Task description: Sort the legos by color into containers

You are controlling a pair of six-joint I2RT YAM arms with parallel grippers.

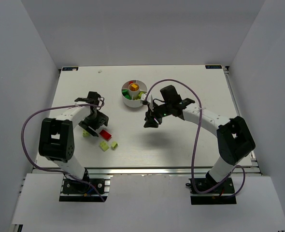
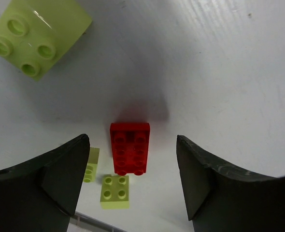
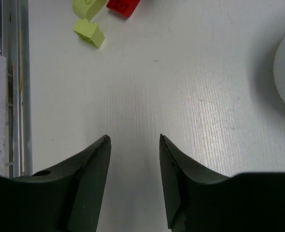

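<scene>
Now the left gripper (image 2: 133,140) hangs over the red brick (image 2: 129,147), jaws wide; next, probably, lower and pinch it.

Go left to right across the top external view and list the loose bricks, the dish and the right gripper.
leftmost lime brick → red brick → rightmost loose lime brick → white dish → right gripper. One more lime brick sits level with the red one, so it is left out.

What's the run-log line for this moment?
left gripper: open over red brick | right gripper: open, empty, near dish | loose on table: lime bricks
</scene>
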